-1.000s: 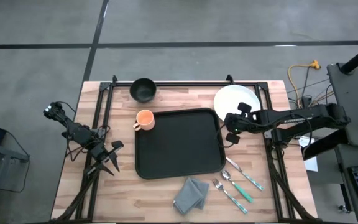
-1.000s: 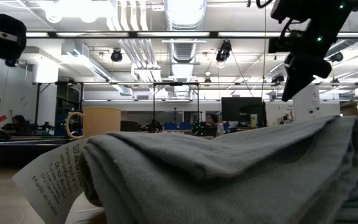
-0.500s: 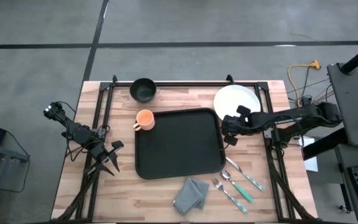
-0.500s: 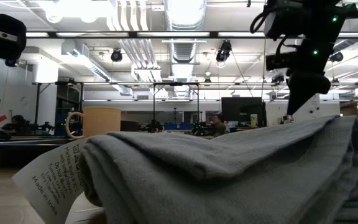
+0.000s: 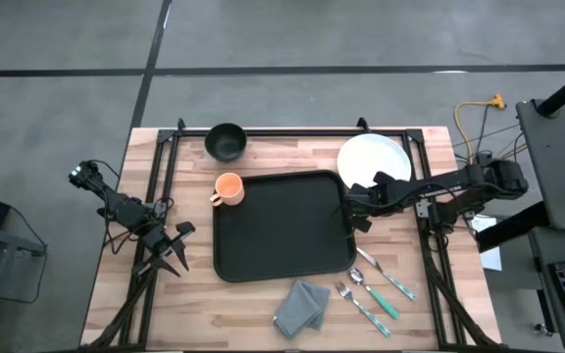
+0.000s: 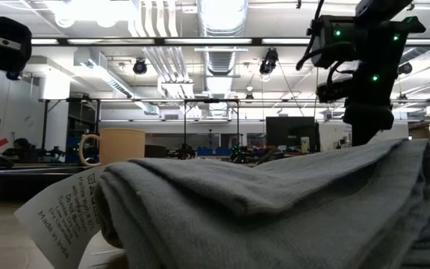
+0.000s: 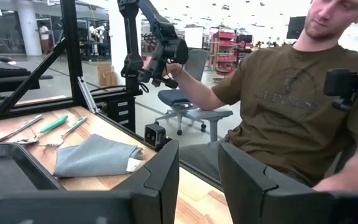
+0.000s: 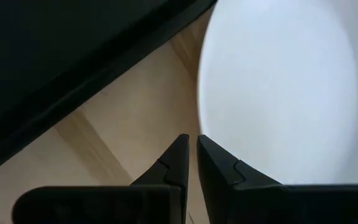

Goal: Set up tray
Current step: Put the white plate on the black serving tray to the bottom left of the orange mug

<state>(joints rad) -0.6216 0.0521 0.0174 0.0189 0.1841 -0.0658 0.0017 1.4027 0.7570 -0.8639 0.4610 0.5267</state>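
Observation:
The black tray (image 5: 281, 226) lies in the middle of the wooden table. The round white plate (image 5: 374, 159) lies on the table just off the tray's far right corner. My right gripper (image 5: 351, 204) is shut and low over the bare wood between the tray's right rim (image 8: 86, 87) and the plate (image 8: 284, 87); its fingertips (image 8: 191, 142) stand close to the plate's edge. In the low view the right arm (image 6: 364, 75) shows behind the grey napkin (image 6: 275, 209). My left gripper (image 5: 170, 253) is open and empty (image 7: 197, 168) at the table's left, near the tray's near left corner.
A black bowl (image 5: 227, 141) stands off the tray's far left corner, and an orange mug stands on the tray at that corner. The folded grey napkin (image 5: 302, 306) and teal-handled cutlery (image 5: 376, 289) lie near the table's near edge. A person (image 7: 278, 112) sits beyond the table.
My right gripper has moved down over the gap between the plate and the tray's right rim. Nothing on the table has moved.

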